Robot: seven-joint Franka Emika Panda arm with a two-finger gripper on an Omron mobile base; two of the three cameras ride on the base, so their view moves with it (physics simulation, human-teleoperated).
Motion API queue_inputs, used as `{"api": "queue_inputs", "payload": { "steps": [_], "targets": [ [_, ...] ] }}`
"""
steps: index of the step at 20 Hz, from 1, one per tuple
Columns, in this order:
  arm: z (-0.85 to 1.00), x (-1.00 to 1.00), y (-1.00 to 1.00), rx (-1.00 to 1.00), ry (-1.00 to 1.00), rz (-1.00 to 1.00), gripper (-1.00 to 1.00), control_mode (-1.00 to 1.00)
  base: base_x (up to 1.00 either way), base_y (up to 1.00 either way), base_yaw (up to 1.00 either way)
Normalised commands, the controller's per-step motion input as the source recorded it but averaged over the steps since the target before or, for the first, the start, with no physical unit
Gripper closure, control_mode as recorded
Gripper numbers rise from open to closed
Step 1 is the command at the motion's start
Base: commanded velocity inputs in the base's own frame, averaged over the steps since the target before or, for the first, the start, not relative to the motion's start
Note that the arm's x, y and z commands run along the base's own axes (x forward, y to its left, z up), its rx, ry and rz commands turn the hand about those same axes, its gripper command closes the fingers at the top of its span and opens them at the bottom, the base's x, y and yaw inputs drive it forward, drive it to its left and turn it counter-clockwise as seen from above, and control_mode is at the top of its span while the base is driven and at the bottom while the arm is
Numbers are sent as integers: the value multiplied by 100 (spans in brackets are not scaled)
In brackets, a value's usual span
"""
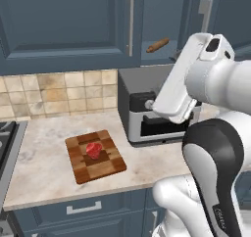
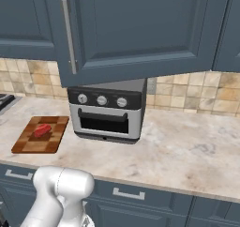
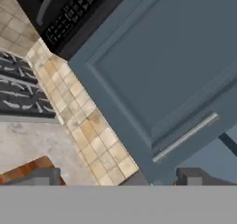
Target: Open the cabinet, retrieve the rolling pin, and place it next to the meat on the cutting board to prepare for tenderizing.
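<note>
Cabinet (image 1: 68, 20) door stands open, showing the pin (image 1: 158, 45) lying inside on its shelf. Meat (image 1: 93, 150) sits mid-board (image 1: 105, 168) near the counter's (image 1: 44, 177) front edge. Gripper (image 3: 118, 177) spread wide, empty, beside the door. Retrieval and placing remain.

The marble counter (image 1: 49, 177) carries the cutting board (image 1: 105, 169) and a toaster oven (image 2: 107, 111).

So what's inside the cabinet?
A rolling pin lies inside the cabinet, seen through the open gap. The doors and the arm hide the rest.
</note>
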Motion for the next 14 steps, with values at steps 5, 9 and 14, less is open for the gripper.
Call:
{"api": "queue_inputs", "payload": {
  "steps": [5, 9, 14],
  "targets": [
    [-28, 49, 24, -33, 15, -37, -100, -100, 0, 0, 0],
    [-25, 64, 0, -27, 20, -35, -100, -100, 0, 0, 0],
    [-23, 64, -20, -21, 22, -31, -100, -100, 0, 0, 0]
  ]
}}
